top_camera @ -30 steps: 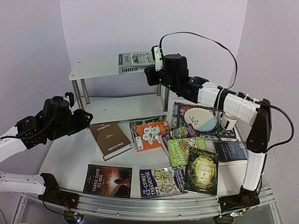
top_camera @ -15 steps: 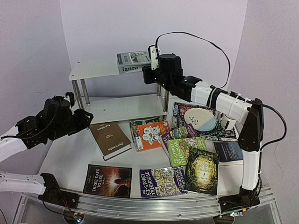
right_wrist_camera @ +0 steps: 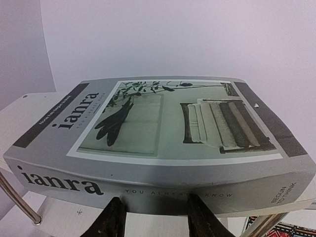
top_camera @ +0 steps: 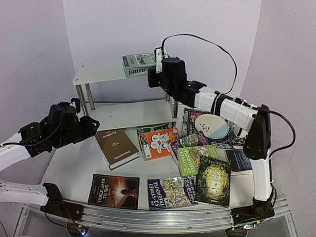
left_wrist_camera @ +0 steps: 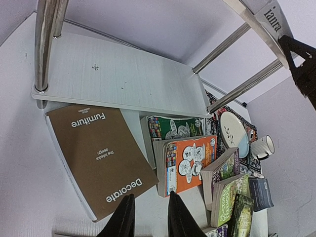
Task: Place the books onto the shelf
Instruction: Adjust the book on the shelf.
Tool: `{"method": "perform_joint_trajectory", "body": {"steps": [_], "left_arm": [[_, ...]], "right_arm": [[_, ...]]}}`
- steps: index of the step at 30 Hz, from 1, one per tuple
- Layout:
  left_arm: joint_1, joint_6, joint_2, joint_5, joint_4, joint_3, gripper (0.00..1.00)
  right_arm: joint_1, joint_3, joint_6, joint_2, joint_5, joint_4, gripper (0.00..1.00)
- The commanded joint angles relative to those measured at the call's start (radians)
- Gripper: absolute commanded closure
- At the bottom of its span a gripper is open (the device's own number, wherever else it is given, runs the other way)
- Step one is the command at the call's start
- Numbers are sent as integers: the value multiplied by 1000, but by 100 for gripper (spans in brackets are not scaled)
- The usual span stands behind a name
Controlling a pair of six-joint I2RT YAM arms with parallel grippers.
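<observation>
Fingers of the right gripper point(top_camera: 151, 78) meet the right end of the grey ianra book point(top_camera: 137, 65) in the top view, though their spread is hard to read from here. That single book lies flat on the upper of the two boards of the white shelf point(top_camera: 98, 75). Nine more books lie on the table point(top_camera: 69, 168):
- the brown Decorate book point(top_camera: 116, 147)
- Three Days to See point(top_camera: 113, 191)
- a purple Treehouse book point(top_camera: 170, 191)
- a dark green book point(top_camera: 213, 180)
- a light green book point(top_camera: 196, 158) overlapping a purple-edged book point(top_camera: 177, 144)
- an orange book point(top_camera: 160, 143) lying on a green book point(top_camera: 149, 130)
- a navy book point(top_camera: 245, 160)

One plate point(top_camera: 211, 125) and one cup point(top_camera: 240, 129) sit on one patterned placemat point(top_camera: 190, 117). The left gripper point(top_camera: 94, 124) hangs near the shelf's left legs.

From the left wrist, its two fingers point(left_wrist_camera: 123, 219) stand slightly apart with nothing between them, above the near edge of the Decorate book.

From the right wrist, two fingertips point(right_wrist_camera: 116, 219) stand apart at the lower edge of the ianra book's spine. The book is far wider than their gap, so they are not clamped on it. I cannot tell whether they touch it.
</observation>
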Motion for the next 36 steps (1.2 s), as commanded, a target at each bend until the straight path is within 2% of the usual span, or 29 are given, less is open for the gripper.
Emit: {"method": "perform_joint_trajectory", "body": {"steps": [1, 7, 14, 18, 21, 26, 29, 32, 35, 36], "left_arm": [[6, 21, 26, -16, 39, 46, 76], [20, 61, 69, -6, 39, 108, 76], [51, 151, 127, 14, 44, 213, 76], [81, 334, 175, 166, 149, 285, 54], [100, 441, 200, 239, 218, 320, 48], [151, 607, 290, 382, 253, 445, 38], [163, 731, 377, 493, 260, 529, 37], [209, 806, 442, 611, 265, 581, 36], [232, 871, 495, 616, 288, 610, 18], [237, 882, 507, 599, 301, 616, 9]], "right_arm": [[16, 81, 1, 41, 61, 66, 54], [24, 114, -16, 67, 89, 67, 51], [34, 111, -38, 61, 98, 63, 39], [39, -1, -54, -39, 71, 63, 29], [39, -105, -60, -133, 44, 64, 25], [38, -298, -95, -301, 18, 53, 17], [38, -422, -114, -406, -26, 38, 11], [39, -529, -117, -498, -68, -16, 9], [40, -623, -117, -598, -93, -70, 8], [39, -654, -118, -621, -95, -90, 8]]}}
